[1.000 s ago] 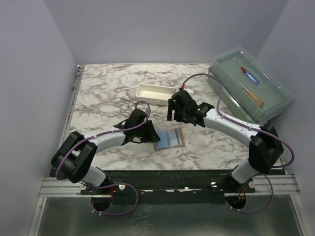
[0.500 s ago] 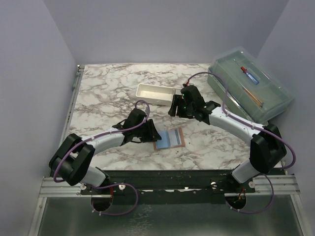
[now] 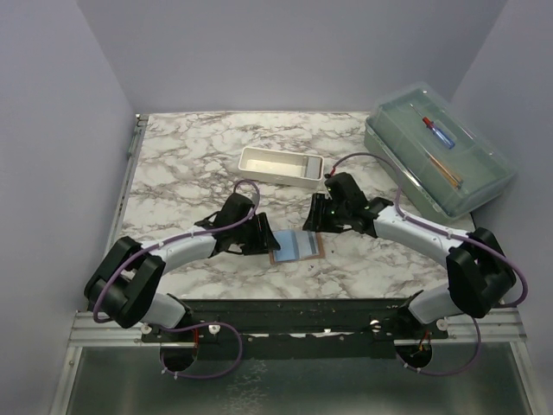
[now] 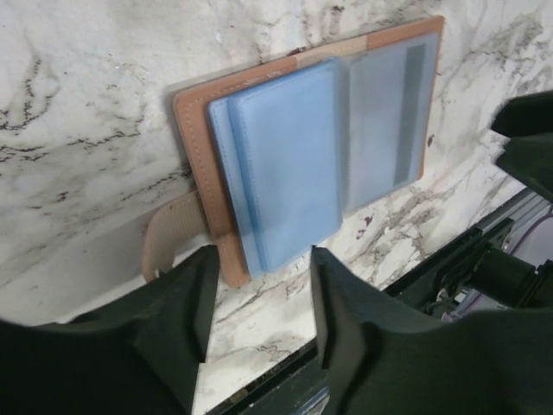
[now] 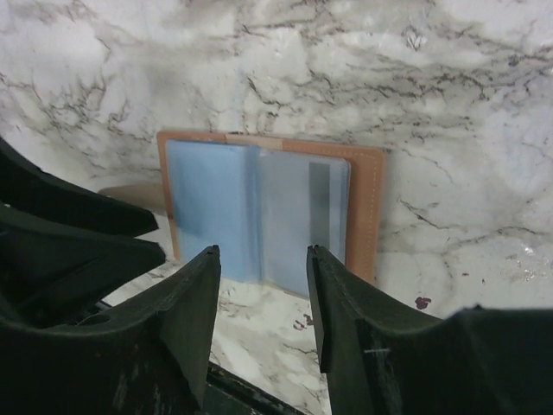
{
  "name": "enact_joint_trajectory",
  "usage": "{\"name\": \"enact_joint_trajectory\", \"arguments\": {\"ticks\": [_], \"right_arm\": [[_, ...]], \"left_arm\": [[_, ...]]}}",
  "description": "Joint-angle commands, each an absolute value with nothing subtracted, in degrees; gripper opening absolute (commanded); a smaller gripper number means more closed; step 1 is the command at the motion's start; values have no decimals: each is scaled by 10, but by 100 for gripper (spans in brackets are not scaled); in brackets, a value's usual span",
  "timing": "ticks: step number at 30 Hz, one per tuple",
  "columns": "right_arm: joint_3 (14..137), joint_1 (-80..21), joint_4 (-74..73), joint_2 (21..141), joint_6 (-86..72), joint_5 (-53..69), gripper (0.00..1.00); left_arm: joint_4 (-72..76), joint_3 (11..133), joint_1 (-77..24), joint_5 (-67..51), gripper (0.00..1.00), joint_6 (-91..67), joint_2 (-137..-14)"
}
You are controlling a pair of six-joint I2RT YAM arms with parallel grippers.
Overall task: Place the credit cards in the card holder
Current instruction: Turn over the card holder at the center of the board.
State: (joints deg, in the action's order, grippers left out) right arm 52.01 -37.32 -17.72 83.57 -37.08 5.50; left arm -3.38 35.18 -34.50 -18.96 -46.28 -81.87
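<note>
The open card holder point(image 4: 194, 121) is likely light and floppy; the credit cards point(image 4: 285, 164) look thin, stiff and slick (pinch a free edge). Left hand point(image 4: 263, 259) and right hand point(image 5: 262, 259) both gape, empty.

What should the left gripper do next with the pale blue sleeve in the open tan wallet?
Probably leave the pale blue sleeve alone and close the left gripper on the holder's edge. The sleeve lies inside the open tan leather card holder, directly facing the gripper's open, empty jaws.

My R fingers point(image 3: 314, 220) dropped from over tray point(image 3: 281, 164) to beside holder point(image 3: 298, 245), narrowing; L fingers point(image 3: 265, 240) spread wider.
</note>
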Motion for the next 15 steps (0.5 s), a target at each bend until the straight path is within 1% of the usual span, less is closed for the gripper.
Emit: {"name": "enact_joint_trajectory", "arguments": {"ticks": [1,4,5,10,13,15], "right_arm": [[490,-371,-161,821,-384,81,50],[473,-371,-153,810,-393,78,49],[465,-370,-148,806,-397,76,48],[440,-367,-124,802,-409,87,40],[434,-365,-117,805,-415,90,39],[431,-363,-117,806,-418,86,39]], "left_arm": [[-64,374,-343,-183,57,-454,-758],[-66,394,-343,-187,58,-456,-741],[-65,401,-344,-192,56,-458,-742],[-6,432,-353,-254,27,-468,-807],[28,446,-361,-278,16,-479,-861],[48,452,-366,-289,12,-486,-887]]}}
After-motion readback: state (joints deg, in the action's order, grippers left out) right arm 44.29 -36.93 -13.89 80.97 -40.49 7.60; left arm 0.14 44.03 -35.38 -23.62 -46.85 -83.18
